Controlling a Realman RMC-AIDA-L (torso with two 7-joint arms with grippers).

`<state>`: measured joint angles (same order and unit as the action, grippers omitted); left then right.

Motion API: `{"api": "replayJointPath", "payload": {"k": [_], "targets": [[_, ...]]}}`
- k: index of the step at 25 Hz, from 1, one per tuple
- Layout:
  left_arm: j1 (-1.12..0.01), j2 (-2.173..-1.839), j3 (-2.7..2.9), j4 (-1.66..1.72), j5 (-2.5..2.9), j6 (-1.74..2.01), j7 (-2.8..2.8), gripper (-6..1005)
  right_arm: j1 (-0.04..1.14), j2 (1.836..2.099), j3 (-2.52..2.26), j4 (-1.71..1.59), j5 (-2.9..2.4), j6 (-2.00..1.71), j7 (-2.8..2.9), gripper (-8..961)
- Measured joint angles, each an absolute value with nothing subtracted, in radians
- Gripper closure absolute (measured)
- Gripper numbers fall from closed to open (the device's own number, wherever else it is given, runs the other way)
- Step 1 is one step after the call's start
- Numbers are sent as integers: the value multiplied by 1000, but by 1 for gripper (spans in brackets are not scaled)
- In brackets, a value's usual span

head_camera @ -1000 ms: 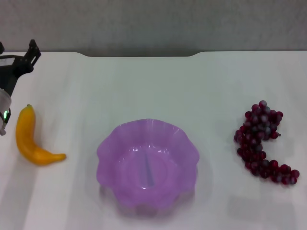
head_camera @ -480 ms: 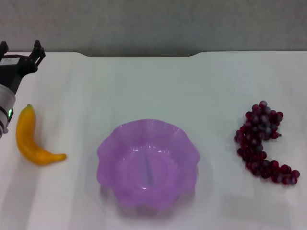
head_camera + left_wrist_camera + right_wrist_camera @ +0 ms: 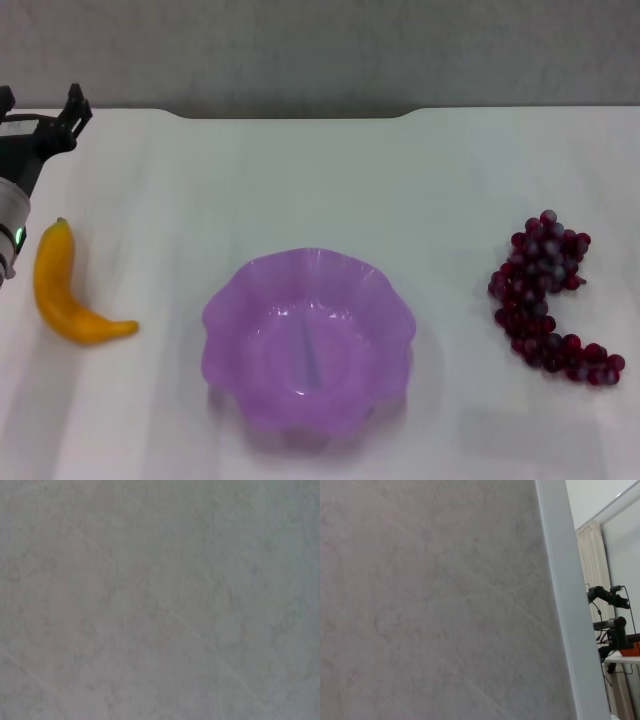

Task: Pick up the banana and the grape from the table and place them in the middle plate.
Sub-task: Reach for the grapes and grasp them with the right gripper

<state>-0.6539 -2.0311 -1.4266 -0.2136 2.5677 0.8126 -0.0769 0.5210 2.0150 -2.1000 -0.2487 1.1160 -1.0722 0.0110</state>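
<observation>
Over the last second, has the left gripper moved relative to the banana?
Yes, slightly. The left gripper has shifted a little inward, relative to the unmoved banana.

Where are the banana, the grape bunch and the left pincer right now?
banana [image 3: 57,290]: head view, middle of its curved body.
grape [image 3: 545,295]: head view, centre of the cluster.
left pincer [image 3: 40,102]: head view, midway between its fingertips, beyond the banana.

You're looking at nothing but a plain grey mottled surface [image 3: 160,600] filling the whole left wrist view, with a few faint pale lines running diagonally across it.
</observation>
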Motion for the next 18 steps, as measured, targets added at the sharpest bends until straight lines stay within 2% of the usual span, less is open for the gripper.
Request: {"api": "replayJointPath", "payload": {"k": [18], "targets": [[-674, -2033, -1416, -210, 2576, 768, -39, 105, 548, 2011, -2093, -242, 1122, -977, 9, 76]]}}
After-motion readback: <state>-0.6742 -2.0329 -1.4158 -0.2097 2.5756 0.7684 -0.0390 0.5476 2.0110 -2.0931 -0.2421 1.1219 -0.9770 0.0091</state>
